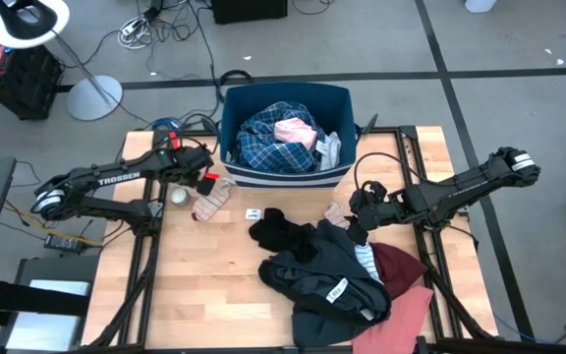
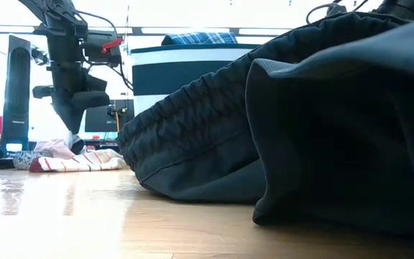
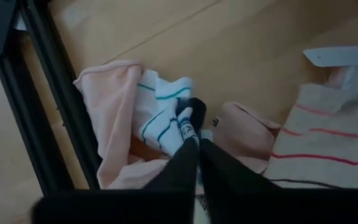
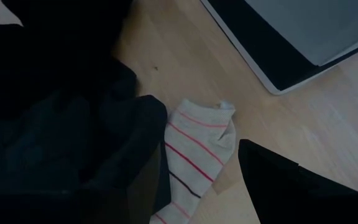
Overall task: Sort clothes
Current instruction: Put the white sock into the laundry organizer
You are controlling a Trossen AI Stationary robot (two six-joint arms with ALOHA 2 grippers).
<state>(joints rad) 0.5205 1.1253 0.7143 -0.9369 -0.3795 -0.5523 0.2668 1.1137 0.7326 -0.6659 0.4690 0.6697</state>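
Left gripper (image 3: 190, 134) pinching soft teal-striped sock (image 3: 163, 115), crumpled dark grey garment (image 1: 327, 280)

Even overhead light; backlit low view glares off the table (image 2: 63, 216), near dark garment (image 2: 322, 122) blurred.

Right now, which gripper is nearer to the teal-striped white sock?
The left gripper: its fingers are shut on the teal-striped white sock. The right gripper is across the table, at the dark clothes pile.
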